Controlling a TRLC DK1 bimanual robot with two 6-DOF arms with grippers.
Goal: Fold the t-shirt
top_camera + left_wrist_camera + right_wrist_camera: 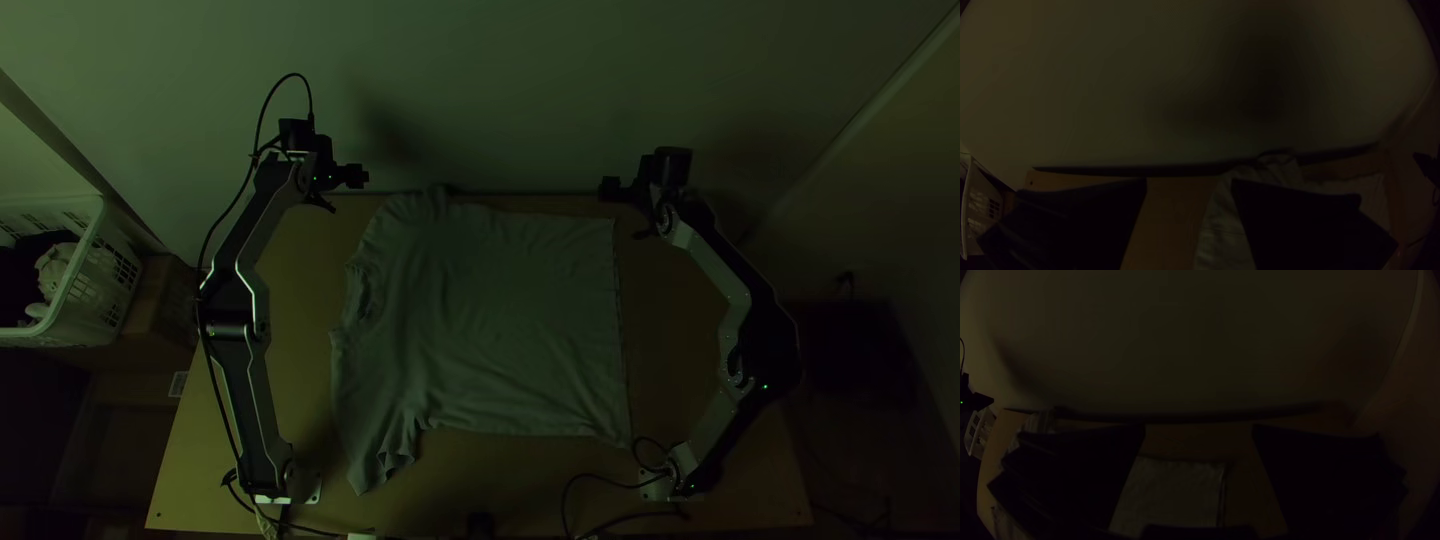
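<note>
Nearest your left wrist camera, the two wide, flat black fingers (pixel 1080 225) of the left end effector (pixel 340 190) stand wide apart; between them you see bare wood and a pale stretch of the t-shirt (pixel 500 320), which runs on behind one finger. Your right end effector (pixel 627 209) is wide too; between its fingers (pixel 1085 475) you have the hem end of the shirt and a strip of the tabletop (pixel 690 340).

From the top view, you see the shirt spread across the middle of the tabletop, between the arms; its collar (pixel 368 295) faces your left arm (pixel 235 290), its hem (pixel 620 330) your right arm (pixel 745 290); one sleeve (pixel 385 440) slants towards the near edge with creases in it, the other (pixel 425 203) lies at the far edge, by the wall (pixel 540 90). Both end effectors are near that far edge, the left one on the collar side, the right one by the hem's far corner; to your left, a white basket (pixel 112 280) holds pale and dark cloth (pixel 55 270).
</note>
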